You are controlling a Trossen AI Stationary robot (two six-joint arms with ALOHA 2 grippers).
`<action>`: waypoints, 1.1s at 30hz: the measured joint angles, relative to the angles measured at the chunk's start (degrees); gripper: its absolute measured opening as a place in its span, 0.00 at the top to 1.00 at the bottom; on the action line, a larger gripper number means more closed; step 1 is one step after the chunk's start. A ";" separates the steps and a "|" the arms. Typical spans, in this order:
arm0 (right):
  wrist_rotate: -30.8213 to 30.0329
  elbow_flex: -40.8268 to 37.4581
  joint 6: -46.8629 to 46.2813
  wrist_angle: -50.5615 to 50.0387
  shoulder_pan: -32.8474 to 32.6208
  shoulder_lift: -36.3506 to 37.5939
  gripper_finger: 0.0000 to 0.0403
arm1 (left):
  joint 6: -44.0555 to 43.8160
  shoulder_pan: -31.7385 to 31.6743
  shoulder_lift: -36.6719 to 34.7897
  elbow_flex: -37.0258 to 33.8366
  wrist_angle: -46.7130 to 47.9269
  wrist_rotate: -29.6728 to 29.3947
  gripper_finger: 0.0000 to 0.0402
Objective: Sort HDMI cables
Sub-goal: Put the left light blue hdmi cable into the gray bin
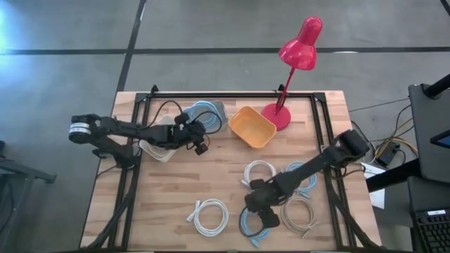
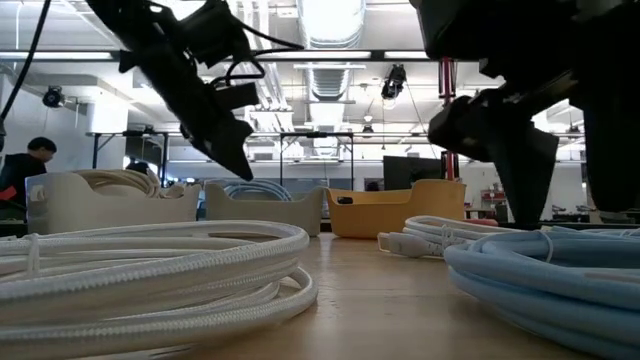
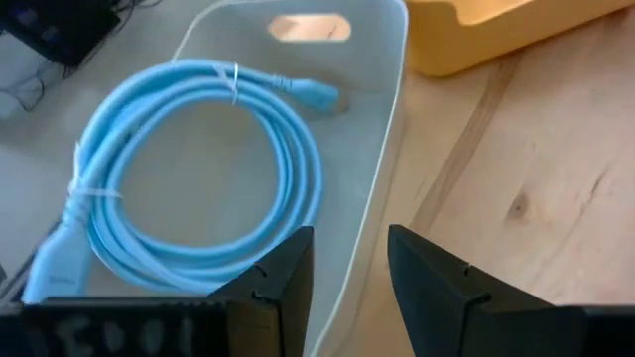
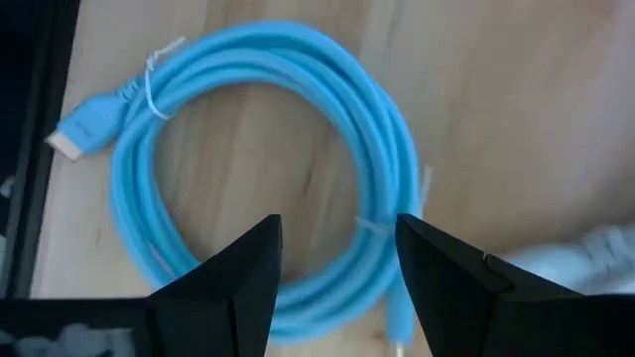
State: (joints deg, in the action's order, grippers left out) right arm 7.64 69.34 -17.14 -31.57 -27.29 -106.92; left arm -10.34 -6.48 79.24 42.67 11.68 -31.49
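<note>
**Meanwhile, both pincers hung parted and empty over blue coils**

From above, the left pincer (image 1: 199,140) sat beside a grey bin (image 1: 216,110) holding a blue coil (image 1: 204,111), half hidden by the arm. A white bin (image 1: 158,150) lay mostly under that arm, its contents unreadable. An empty yellow bin (image 1: 252,126) and a red lamp (image 1: 295,63) stood at the far side of the wooden surface (image 1: 169,190). Loose on the wood I counted five coils: two white (image 1: 211,216) (image 1: 259,171), one tan (image 1: 299,213), and two blue (image 1: 252,223) (image 1: 306,177), both partly covered by the right arm and its pincer (image 1: 259,209).

At table level, a white coil (image 2: 150,270) and a blue one (image 2: 560,275) filled the foreground, cut off by the frame; a tan coil (image 2: 115,180) showed above the white bin's rim (image 2: 100,205). Behind lay a hall with ceiling lights and a person (image 2: 20,165) at the edge.

The left wrist view showed its fingers (image 3: 288,283) apart, gripping nothing, above the blue coil (image 3: 198,169) in its bin.

The right wrist view showed fingers (image 4: 248,268) partly open, empty, over a blue coil (image 4: 268,149) on the wood.
</note>
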 joint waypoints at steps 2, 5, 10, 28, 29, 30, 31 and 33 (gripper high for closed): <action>-2.65 1.94 1.02 -1.31 -0.28 -1.83 0.52 | -0.91 0.10 0.00 -1.06 -0.95 0.02 0.65; -8.42 4.24 1.54 -3.31 -0.22 -4.52 0.52 | -1.28 0.11 0.00 -2.76 -2.61 0.02 0.65; -7.91 6.26 6.48 -4.89 0.00 -8.23 0.55 | -0.26 0.11 0.00 -6.01 -9.07 -0.10 0.65; -14.03 6.82 6.59 -7.51 3.20 0.84 0.91 | -2.67 0.81 0.00 -10.18 -21.29 3.23 0.65; -17.65 7.17 7.22 -8.29 3.37 1.27 0.90 | -2.99 1.08 0.00 -10.18 -22.40 4.61 0.65; -21.92 7.44 7.79 -8.80 3.41 1.90 0.89 | -3.35 1.33 0.00 -10.18 -24.03 6.51 0.65; -26.53 7.55 8.28 -8.99 3.39 2.43 0.88 | -3.53 1.65 0.00 -10.18 -26.03 8.75 0.65; -35.02 8.08 9.70 -9.15 3.62 2.93 0.87 | -3.69 2.32 0.00 -10.18 -30.41 13.85 0.65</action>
State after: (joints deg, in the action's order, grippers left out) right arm -27.38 77.42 -7.44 -40.72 -23.67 -103.99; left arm -14.03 -4.17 79.24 32.49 -18.73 -17.63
